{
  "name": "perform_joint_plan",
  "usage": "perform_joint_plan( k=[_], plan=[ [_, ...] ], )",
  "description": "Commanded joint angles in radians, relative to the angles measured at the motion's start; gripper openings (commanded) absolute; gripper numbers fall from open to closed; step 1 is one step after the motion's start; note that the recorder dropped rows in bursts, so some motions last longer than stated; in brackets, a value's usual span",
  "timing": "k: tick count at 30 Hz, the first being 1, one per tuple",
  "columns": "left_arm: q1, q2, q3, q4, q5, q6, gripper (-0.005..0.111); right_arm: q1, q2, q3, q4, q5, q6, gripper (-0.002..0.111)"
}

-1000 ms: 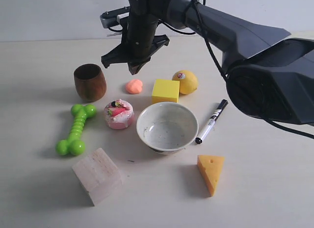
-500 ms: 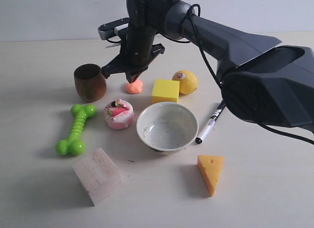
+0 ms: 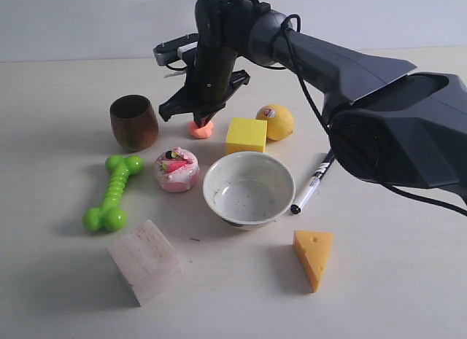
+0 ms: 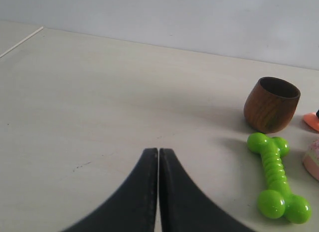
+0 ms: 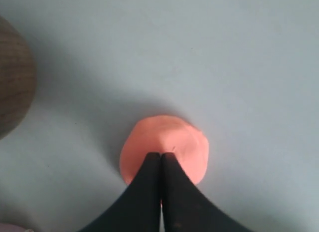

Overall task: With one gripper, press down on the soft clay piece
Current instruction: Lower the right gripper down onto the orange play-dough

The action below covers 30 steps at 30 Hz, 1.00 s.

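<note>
The soft clay piece (image 3: 201,129) is a small salmon-orange lump on the table between the wooden cup and the yellow cube. My right gripper (image 3: 198,119) has come down on top of it. In the right wrist view its shut fingertips (image 5: 160,156) rest on the middle of the clay (image 5: 177,139), which looks flattened. The jaws are closed together with nothing between them. My left gripper (image 4: 158,151) is shut over bare table, far from the clay; a sliver of the clay (image 4: 312,121) shows at that view's edge.
Around the clay stand a wooden cup (image 3: 133,122), a yellow cube (image 3: 246,135) and a lemon (image 3: 276,122). Nearer are a pink-white cake toy (image 3: 177,169), a green bone toy (image 3: 113,192), a white bowl (image 3: 249,189), a marker (image 3: 315,180), a cheese wedge (image 3: 314,257) and a pale block (image 3: 144,260).
The right arm has lowered from above the clay until its shut fingertips sit on the lump. The clay now looks lower and partly covered by the gripper. Nothing else moved.
</note>
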Motion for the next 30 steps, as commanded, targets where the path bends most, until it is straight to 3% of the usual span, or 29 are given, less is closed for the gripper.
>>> perform_joint_plan(
  k=[1, 30],
  plan=[
    [0.000, -0.006, 0.003, -0.003, -0.004, 0.003, 0.004, -0.011, 0.001, -0.008, -0.011, -0.014, -0.022, 0.000],
    [0.000, -0.006, 0.003, -0.003, -0.004, 0.003, 0.004, -0.009, 0.069, -0.008, 0.041, 0.038, -0.022, 0.000]
  ],
)
